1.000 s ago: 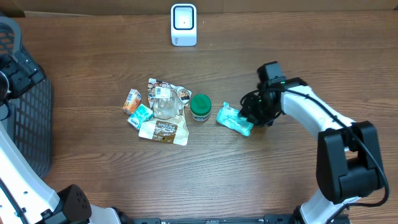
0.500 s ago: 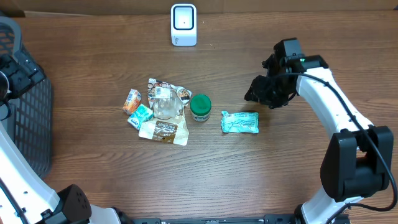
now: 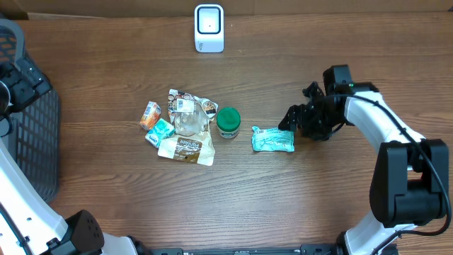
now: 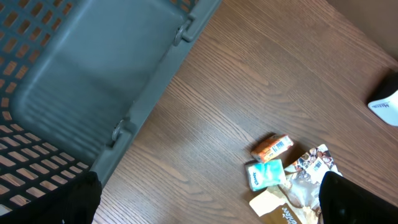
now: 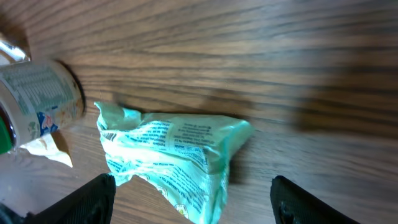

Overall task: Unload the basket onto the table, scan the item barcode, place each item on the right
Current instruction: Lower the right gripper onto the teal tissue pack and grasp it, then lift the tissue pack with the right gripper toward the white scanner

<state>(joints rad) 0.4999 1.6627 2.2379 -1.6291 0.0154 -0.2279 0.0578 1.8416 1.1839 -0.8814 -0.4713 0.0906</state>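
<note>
A teal crinkled packet (image 3: pixel 273 139) lies flat on the wooden table, right of centre. In the right wrist view the same packet (image 5: pixel 174 149) sits just ahead of the jaws, printed side up. My right gripper (image 3: pixel 292 121) hovers at the packet's right end, open, with nothing between its fingers (image 5: pixel 93 199). The white scanner (image 3: pixel 209 28) stands at the back edge, screen facing forward. My left gripper (image 4: pixel 211 208) is open and empty, high over the table's left side beside the basket.
A cluster of items lies left of the packet: a green-lidded jar (image 3: pixel 228 122), an orange pack (image 3: pixel 149 114), a tissue pack (image 3: pixel 161 130), a brown pouch (image 3: pixel 187 149) and a clear bag (image 3: pixel 187 113). A dark mesh basket (image 3: pixel 32 134) fills the left edge.
The right gripper let go of the teal packet, which now lies flat. The arm rose away to the right, then came back down beside the packet with its jaws wider.
</note>
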